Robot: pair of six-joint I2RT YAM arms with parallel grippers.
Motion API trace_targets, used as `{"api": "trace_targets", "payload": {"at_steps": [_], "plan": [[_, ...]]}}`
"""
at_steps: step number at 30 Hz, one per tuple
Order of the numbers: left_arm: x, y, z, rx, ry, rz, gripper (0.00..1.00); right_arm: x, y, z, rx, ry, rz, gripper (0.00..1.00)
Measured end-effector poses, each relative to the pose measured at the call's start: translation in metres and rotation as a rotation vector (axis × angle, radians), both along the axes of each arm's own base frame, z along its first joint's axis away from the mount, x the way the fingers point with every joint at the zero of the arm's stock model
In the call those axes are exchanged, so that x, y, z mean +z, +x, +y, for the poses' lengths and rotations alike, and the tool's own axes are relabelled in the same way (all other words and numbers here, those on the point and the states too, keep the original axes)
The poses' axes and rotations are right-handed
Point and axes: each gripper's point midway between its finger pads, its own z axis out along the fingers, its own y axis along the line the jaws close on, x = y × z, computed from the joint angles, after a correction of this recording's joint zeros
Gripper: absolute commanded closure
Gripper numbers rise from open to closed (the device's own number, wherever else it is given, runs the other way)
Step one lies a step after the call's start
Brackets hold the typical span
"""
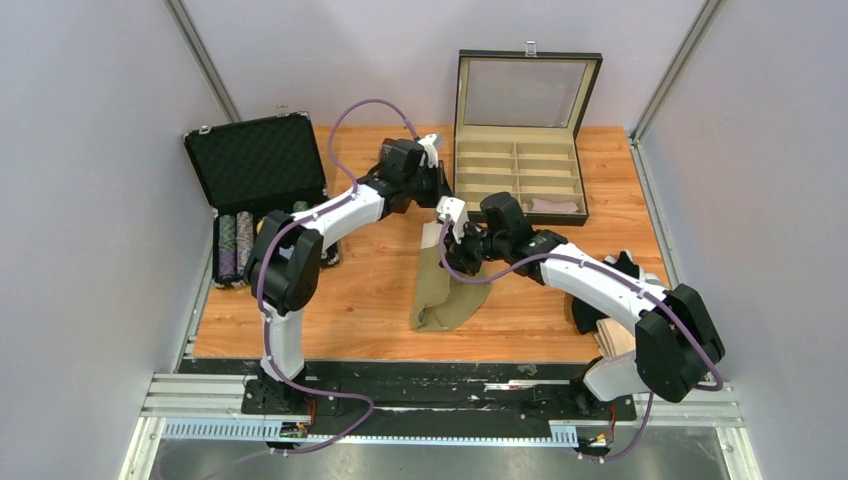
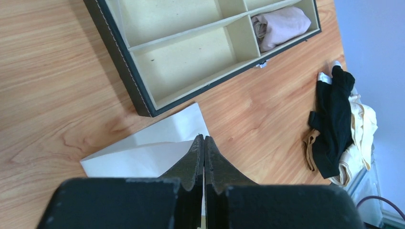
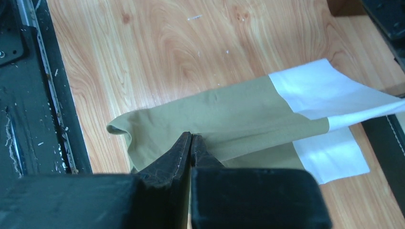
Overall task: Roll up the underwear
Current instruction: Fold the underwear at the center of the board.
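**Both claws pinched shut on the olive-khaki underwear (image 3: 229, 114), centre of the overhead view**
The left gripper (image 2: 204, 138) is closed tight on the pale waistband (image 2: 153, 148), and the right gripper (image 3: 191, 136) is closed on the olive edge. The garment lies just below the divided box (image 2: 143, 95). A tidy roll probably needs level pinches, taut cloth and an even turn, or the roll may skew.

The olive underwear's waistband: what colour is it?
White: the underwear waistband shows best in the right wrist view.
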Motion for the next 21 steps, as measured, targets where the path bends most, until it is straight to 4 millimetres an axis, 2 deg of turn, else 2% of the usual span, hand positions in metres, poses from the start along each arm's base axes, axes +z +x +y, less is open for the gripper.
{"api": "trace_targets", "payload": {"at_steps": [10, 21], "plan": [[-0.019, 0.003, -0.016, 0.011, 0.046, 0.01, 1.0, -0.024, 0.003, -0.03, -0.056, -0.048, 0.038, 1.0], [-0.027, 0.001, -0.033, 0.004, 0.069, -0.001, 1.0, -0.059, 0.001, -0.064, -0.103, -0.115, 0.083, 0.99]]}}
